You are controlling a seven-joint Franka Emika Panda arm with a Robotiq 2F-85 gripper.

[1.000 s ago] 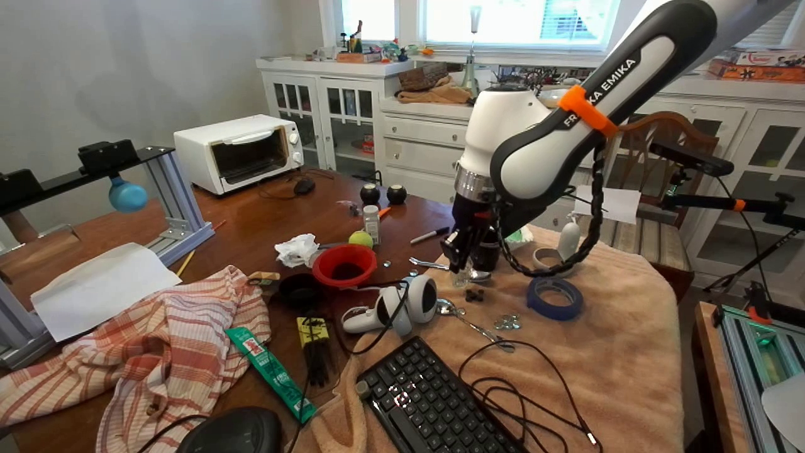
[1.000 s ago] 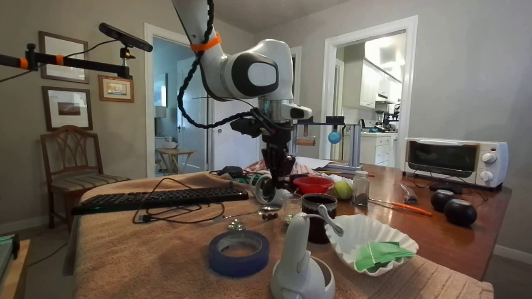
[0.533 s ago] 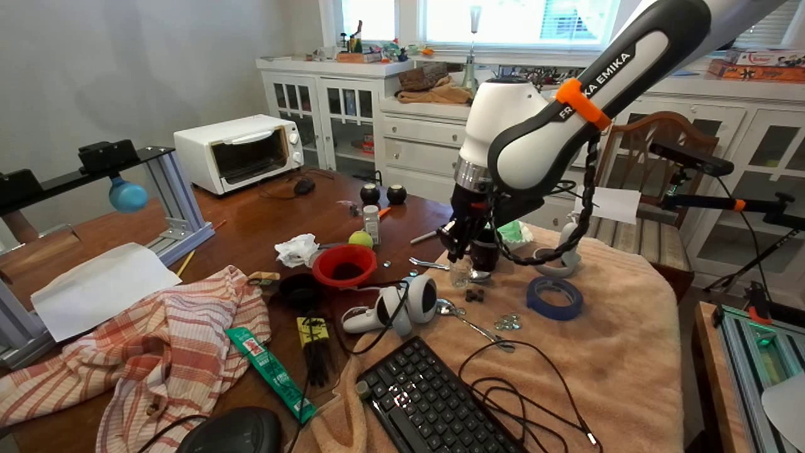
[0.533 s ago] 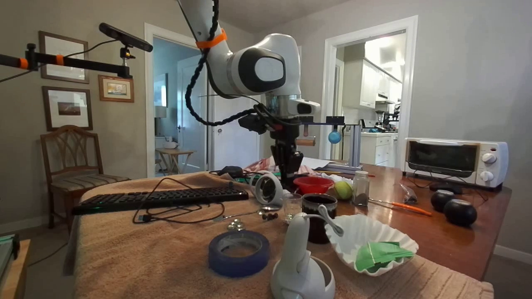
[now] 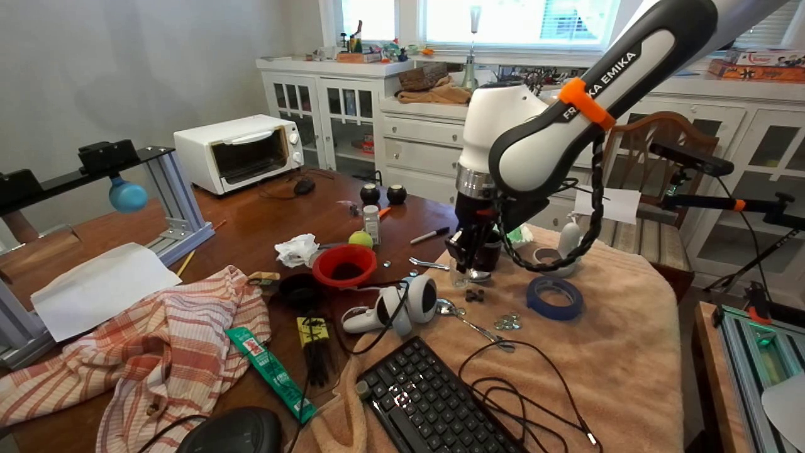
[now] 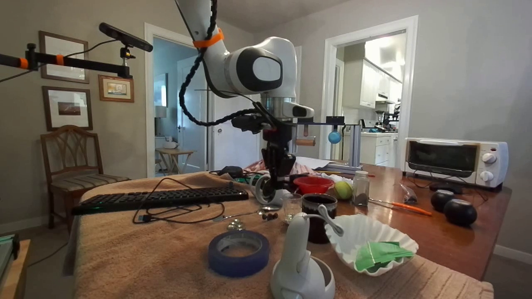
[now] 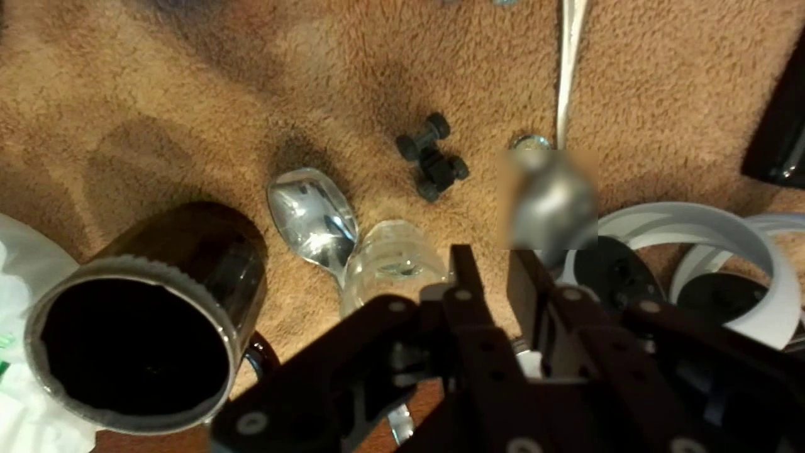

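Observation:
My gripper (image 7: 492,257) points down over the tan towel, its jaws a narrow gap apart with towel showing between them. The left finger (image 7: 463,270) overlaps the edge of a small clear glass (image 7: 393,261) in the wrist view; whether they touch I cannot tell. Beside the glass lies a spoon (image 7: 309,214), and a small black wheeled piece (image 7: 437,165) sits ahead. A dark mug (image 7: 217,251) stands to the left. Past the right finger are a second spoon (image 7: 553,207), blurred in the picture, and a white controller (image 7: 777,277). In an exterior view the gripper (image 6: 278,185) hangs behind the glass (image 6: 292,207).
Blue tape (image 5: 555,298), clear beads (image 5: 508,322) and a keyboard (image 5: 434,402) with a looping cable lie on the towel. A red bowl (image 5: 327,267), tennis ball (image 5: 361,238) and jar (image 5: 371,223) stand beyond. A fluted white dish (image 6: 357,230) and another white controller (image 6: 297,249) flank the mug.
Half a second ago my gripper had shifted sideways; now it is back close to where it was one second ago. The gap looks the same, and the objects on the table have not moved.

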